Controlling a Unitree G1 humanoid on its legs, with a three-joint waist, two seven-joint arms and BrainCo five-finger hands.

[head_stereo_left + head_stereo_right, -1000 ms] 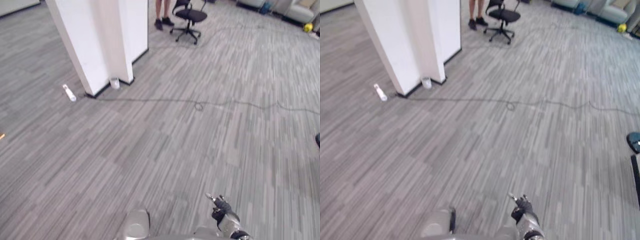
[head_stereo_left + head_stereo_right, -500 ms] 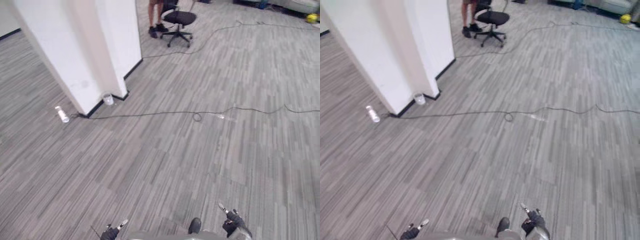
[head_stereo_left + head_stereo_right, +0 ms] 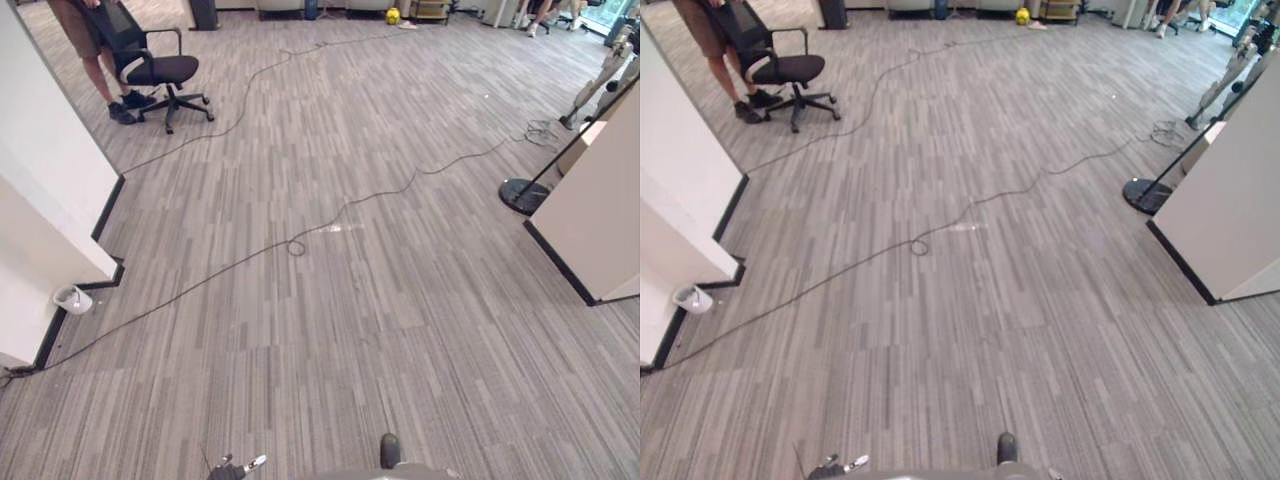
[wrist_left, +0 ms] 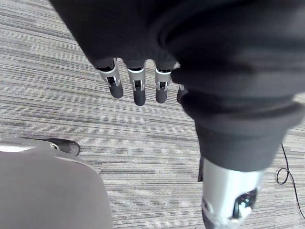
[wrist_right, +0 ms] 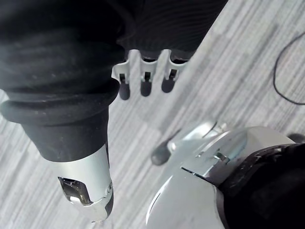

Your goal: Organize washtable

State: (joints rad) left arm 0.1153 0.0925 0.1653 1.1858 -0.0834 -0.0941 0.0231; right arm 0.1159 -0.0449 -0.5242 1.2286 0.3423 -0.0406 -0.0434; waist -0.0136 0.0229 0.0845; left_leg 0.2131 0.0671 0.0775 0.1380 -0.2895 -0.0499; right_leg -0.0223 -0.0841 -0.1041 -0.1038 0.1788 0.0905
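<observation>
Silver fingers of the left hand (image 4: 137, 89) hang straight and relaxed, thumb apart, and they hold nothing. The right hand (image 5: 145, 83) is the same: loose fingers, nothing between them. Under both hands is a grey striped carpet floor (image 3: 380, 330). To the left a white pillar (image 3: 40, 170) stands with a small white cup (image 3: 72, 299) at its foot. Farther behind is a black office chair (image 3: 160, 70), with a person (image 3: 95, 50) just beside it. To the right stands a beige partition (image 3: 600, 200), near a round black stand base (image 3: 520, 195).
</observation>
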